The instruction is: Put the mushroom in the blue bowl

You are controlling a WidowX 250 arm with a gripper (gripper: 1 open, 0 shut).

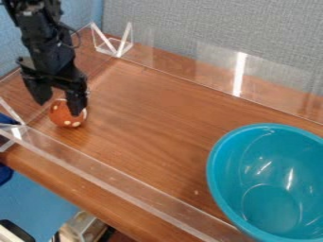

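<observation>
Two black robot fingers (pixel 77 100) stand spread wide, pointing down at the far left of the brown wooden counter (pixel 164 113). Between and just below their tips sits the small toy mushroom with an orange-brown, pale-spotted cap (pixel 67 114), resting on the counter near the clear plastic edging (pixel 120 189). Whether either finger touches the cap cannot be told from this angle, but they are not closed around it. The large, round, glossy teal-blue plastic bowl (pixel 269 184) stands well apart from the mushroom, at the right side of the view.
</observation>
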